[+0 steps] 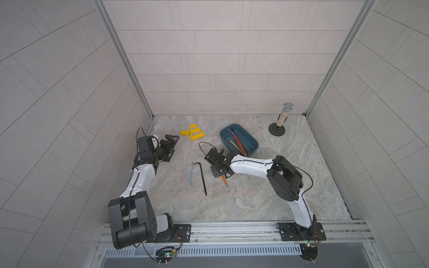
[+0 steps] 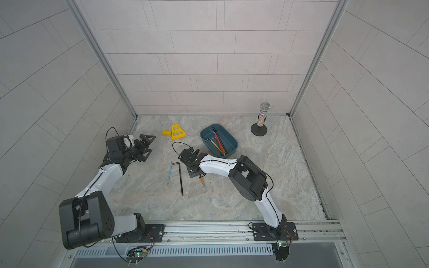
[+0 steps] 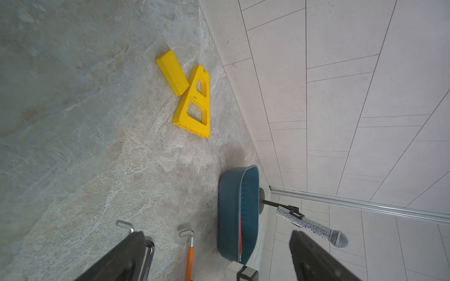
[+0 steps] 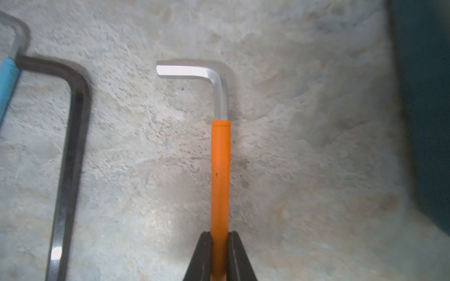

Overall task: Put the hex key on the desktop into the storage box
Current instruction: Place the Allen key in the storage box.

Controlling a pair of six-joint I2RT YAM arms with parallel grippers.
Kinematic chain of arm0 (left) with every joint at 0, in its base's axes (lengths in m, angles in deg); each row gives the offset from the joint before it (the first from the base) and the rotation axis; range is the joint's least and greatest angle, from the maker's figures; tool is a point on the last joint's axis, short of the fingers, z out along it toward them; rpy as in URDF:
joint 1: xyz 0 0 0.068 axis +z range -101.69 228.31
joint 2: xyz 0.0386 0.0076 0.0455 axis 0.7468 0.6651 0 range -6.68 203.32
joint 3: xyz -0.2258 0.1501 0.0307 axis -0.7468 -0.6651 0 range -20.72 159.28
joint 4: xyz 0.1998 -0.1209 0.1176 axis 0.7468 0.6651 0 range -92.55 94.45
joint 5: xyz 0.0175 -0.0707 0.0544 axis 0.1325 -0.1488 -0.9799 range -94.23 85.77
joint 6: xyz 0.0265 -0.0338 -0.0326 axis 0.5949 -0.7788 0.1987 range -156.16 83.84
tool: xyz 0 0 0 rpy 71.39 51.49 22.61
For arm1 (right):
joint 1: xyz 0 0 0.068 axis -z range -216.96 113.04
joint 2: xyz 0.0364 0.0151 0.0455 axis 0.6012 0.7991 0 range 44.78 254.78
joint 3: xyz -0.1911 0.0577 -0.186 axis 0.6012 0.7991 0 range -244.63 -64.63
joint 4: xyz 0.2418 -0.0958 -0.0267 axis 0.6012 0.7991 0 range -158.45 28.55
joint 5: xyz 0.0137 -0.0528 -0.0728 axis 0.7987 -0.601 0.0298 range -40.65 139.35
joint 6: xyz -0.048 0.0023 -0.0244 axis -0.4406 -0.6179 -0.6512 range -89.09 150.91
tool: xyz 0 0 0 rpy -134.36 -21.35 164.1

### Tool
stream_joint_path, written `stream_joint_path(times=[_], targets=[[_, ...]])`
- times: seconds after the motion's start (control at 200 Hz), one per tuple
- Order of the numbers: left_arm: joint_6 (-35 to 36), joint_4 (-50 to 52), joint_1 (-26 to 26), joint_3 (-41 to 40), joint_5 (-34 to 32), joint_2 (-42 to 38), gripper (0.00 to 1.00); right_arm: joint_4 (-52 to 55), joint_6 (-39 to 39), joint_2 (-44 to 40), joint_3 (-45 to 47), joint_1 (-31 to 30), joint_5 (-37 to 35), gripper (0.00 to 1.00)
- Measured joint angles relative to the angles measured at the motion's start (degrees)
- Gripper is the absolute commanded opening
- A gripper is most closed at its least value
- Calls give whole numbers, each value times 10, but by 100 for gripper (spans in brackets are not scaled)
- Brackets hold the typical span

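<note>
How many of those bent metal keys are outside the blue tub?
3. A blue-sleeved key and a long black key lie side by side on the desktop; an orange-sleeved key is clamped in the right gripper. Its arm might hide others.

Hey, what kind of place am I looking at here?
Probably a staged robot test booth, not a real room: grey tiled wall panels in an aluminium frame, a left arm and right arm bolted to a rail, and a marble-patterned desktop holding a black hex key and storage box.

The right gripper (image 1: 220, 172) hides most of the orange hex key (image 1: 224, 180) from above; the blurred storage box (image 4: 428, 97) runs off-frame.
</note>
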Motion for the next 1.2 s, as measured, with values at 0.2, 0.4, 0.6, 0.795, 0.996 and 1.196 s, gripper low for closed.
stream_joint_path(times=[0.2, 0.4, 0.6, 0.795, 0.996, 1.196], targets=[[12, 4, -30, 3, 2, -8, 100, 26, -28, -73, -39, 31, -7, 0], [19, 3, -86, 8, 12, -6, 100, 42, -69, -106, -96, 77, -4, 0], [23, 3, -96, 10, 17, -6, 100, 72, -128, -83, -152, 150, 14, 0], [25, 3, -99, 10, 17, -6, 100, 82, -185, -23, -193, 211, 38, 0], [26, 3, -100, 10, 16, -6, 100, 90, -222, 44, -211, 237, 62, 0], [26, 4, -101, 10, 15, -6, 100, 91, -235, 66, -205, 244, 73, 0]])
